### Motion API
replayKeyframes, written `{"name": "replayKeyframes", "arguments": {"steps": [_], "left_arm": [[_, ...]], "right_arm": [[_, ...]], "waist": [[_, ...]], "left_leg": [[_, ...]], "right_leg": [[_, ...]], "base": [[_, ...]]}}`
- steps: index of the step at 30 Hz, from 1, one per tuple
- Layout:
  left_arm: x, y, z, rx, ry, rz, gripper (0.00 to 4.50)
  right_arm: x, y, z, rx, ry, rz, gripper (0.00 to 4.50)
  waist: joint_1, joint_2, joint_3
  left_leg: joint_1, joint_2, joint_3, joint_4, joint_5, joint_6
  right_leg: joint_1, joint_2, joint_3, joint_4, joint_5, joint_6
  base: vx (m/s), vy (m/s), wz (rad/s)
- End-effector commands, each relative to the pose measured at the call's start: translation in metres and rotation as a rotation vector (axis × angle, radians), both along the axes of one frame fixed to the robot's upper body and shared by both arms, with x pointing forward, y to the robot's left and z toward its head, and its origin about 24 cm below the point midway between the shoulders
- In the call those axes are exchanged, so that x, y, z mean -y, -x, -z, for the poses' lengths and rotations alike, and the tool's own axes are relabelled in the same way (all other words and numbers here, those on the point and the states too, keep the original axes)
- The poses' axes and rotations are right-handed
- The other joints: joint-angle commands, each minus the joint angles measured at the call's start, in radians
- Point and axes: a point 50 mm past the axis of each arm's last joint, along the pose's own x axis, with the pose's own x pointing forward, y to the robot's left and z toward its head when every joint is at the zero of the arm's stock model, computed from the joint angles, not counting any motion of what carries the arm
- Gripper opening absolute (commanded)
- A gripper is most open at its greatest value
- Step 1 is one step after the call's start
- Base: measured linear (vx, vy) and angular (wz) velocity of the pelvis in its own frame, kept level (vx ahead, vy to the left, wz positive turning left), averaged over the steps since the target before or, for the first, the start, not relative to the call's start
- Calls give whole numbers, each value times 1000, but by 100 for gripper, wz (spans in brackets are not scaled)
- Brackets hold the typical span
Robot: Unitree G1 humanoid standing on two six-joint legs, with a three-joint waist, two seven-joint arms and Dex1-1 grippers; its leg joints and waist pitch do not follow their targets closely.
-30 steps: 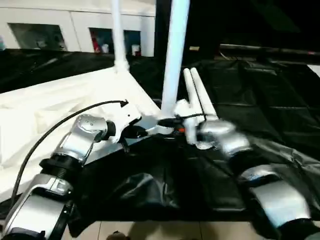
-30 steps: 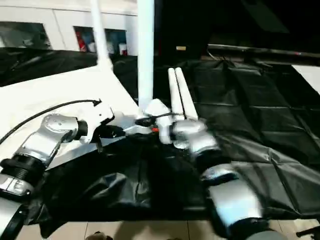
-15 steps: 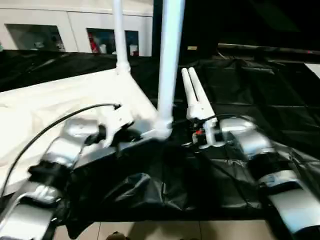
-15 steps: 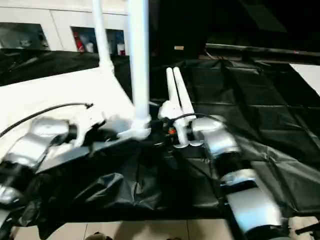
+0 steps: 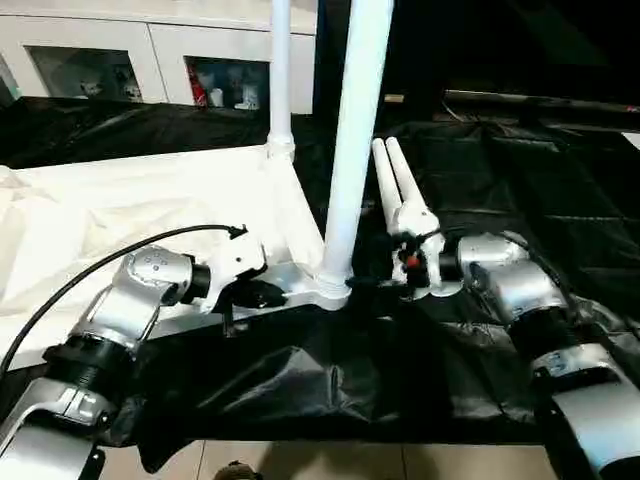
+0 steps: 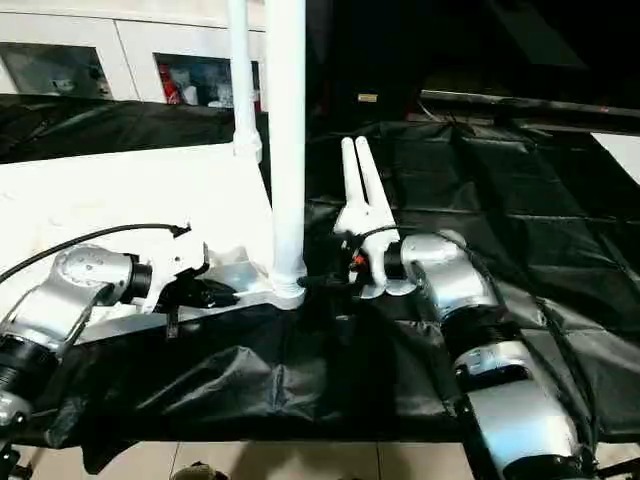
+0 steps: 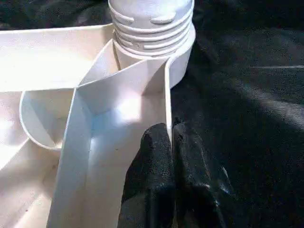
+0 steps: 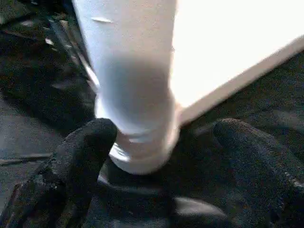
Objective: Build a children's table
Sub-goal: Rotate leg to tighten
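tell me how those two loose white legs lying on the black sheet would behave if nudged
The two loose legs are round and tapering, so they would likely roll, probably curving rather than going straight. They look like hollow plastic, so probably light and stiff. The wrinkled black sheet might slow them.

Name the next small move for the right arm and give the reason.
Probably move the right gripper in and close it at the base of the near standing leg. Its fingers stand open on either side of the near leg, which stands upright in its corner socket, while the left gripper pinches the table's rim. Two legs stand; two remain.
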Motion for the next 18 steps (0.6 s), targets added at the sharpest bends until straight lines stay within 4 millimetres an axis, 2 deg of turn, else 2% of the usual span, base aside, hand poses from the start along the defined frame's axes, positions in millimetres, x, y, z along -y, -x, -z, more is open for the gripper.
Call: {"name": "replayKeyframes", "arguments": {"steps": [1, 5, 8, 15, 16, 18], "left_arm": [[13, 3, -3, 7, 17, 74, 0], [13, 2, -3, 9, 15, 73, 0], [13, 2, -3, 11, 13, 70, 0], [11, 3, -2, 5, 7, 71, 0], [11, 3, -2, 5, 6, 72, 0], [11, 3, -2, 4, 6, 73, 0]], "right_arm": [[-4, 1, 0, -2, 1, -23, 414], [-9, 1, 5, -11, 10, -30, 414], [-10, 1, 6, -15, 17, -36, 414], [-15, 0, 10, -16, 12, -30, 341], [-17, 0, 10, -17, 5, -29, 336], [-19, 0, 11, -21, -12, -26, 329]], "waist": [[-1, 20, -82], [2, 22, -81], [5, 20, -83], [6, 22, -82], [7, 26, -83], [5, 25, -82]], "left_leg": [[13, 27, -2, -66, -191, 16], [18, 28, -2, -68, -221, -1], [16, 28, -2, -67, -200, -1], [16, 27, -2, -67, -203, 0], [17, 27, -3, -67, -207, -2], [17, 27, -3, -68, -209, -4]], "right_leg": [[63, -65, 48, -55, -120, -238], [60, -67, 49, -58, -156, -234], [63, -65, 49, -53, -122, -236], [62, -65, 49, -54, -126, -235], [62, -65, 49, -53, -128, -235], [62, -65, 49, -54, -124, -237]], "base": [[0, 0, 0], [0, 0, 0], [0, 0, 0], [0, 0, 0], [0, 0, 0], [0, 0, 0]]}}
